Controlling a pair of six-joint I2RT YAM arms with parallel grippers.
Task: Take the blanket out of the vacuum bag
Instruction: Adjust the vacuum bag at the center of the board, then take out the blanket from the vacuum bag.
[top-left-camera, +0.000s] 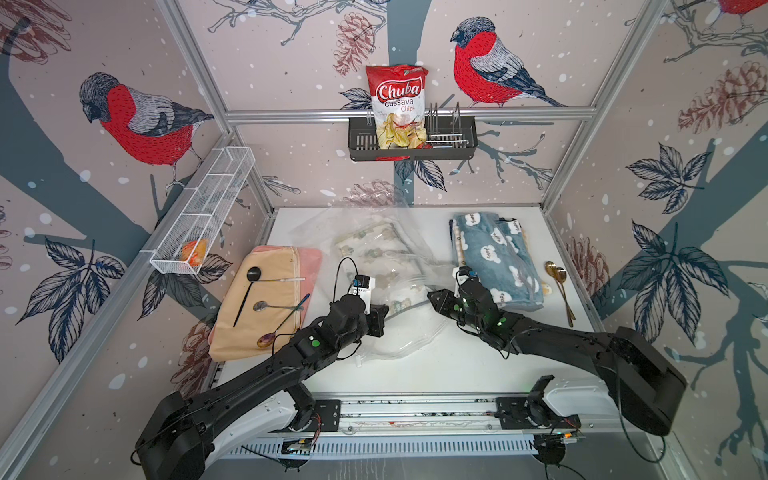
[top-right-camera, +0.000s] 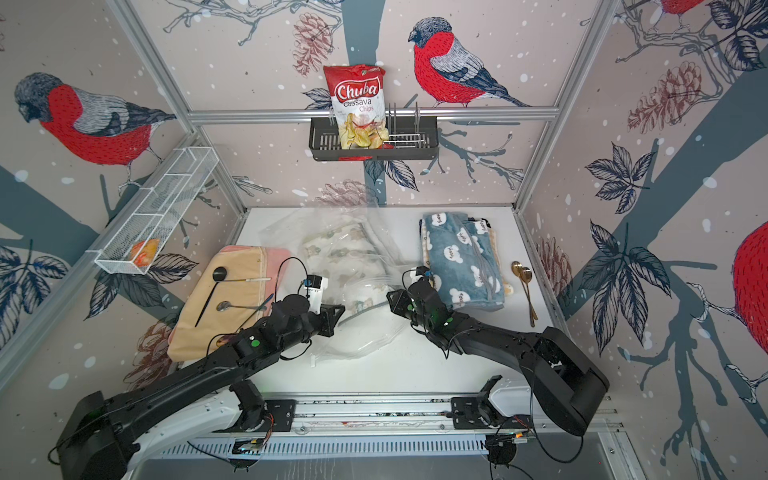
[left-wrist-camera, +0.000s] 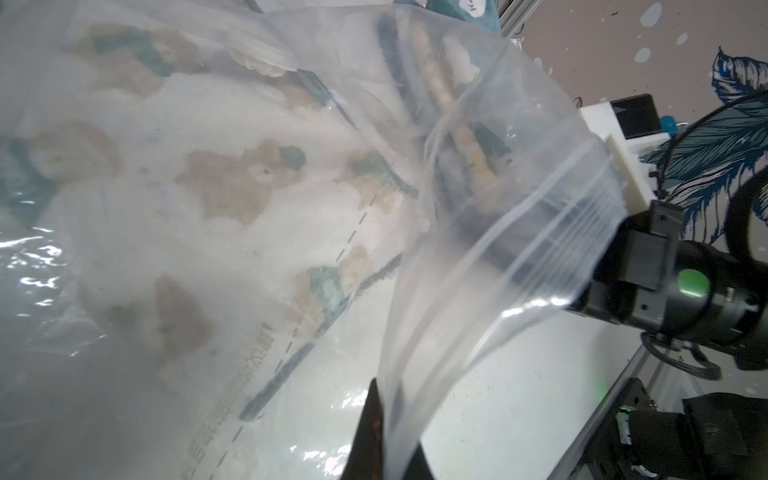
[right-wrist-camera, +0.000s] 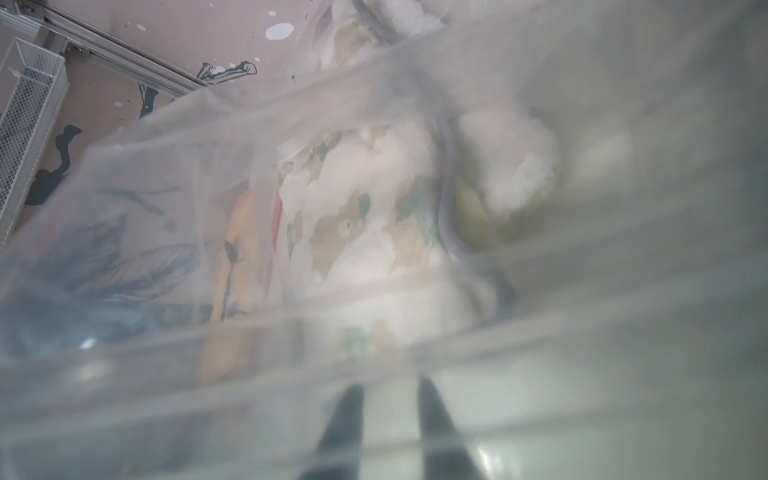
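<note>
The vacuum bag (top-left-camera: 386, 266) lies across the middle of the worktop (top-left-camera: 436, 365), its far end near the back edge and its zip-seal mouth toward the front, with the cream bear-print blanket (top-left-camera: 374, 249) not yet out of it. The left gripper (left-wrist-camera: 384, 440) has its jaws pressed together on the zip edge, pinching a flap of film lifted off the worktop. The right gripper (right-wrist-camera: 388, 419) is at the mouth too, its jaws a little apart, and through the film I cannot tell whether plastic is caught between them. My worry is the slick film: if the left pinch slides off the thin lip, the mouth would collapse over the blanket. If the whole bag is dragged forward instead of being opened, the blanket would ride along inside, and the bag's side could snag the blue blanket (top-left-camera: 494, 257) just beside it near the right edge. Elsewhere, the black wall basket (top-left-camera: 411, 143) holds a bag of cassava chips (top-left-camera: 399, 104), and the white mesh tray (top-left-camera: 203, 212) has something orange at its front end.
</note>
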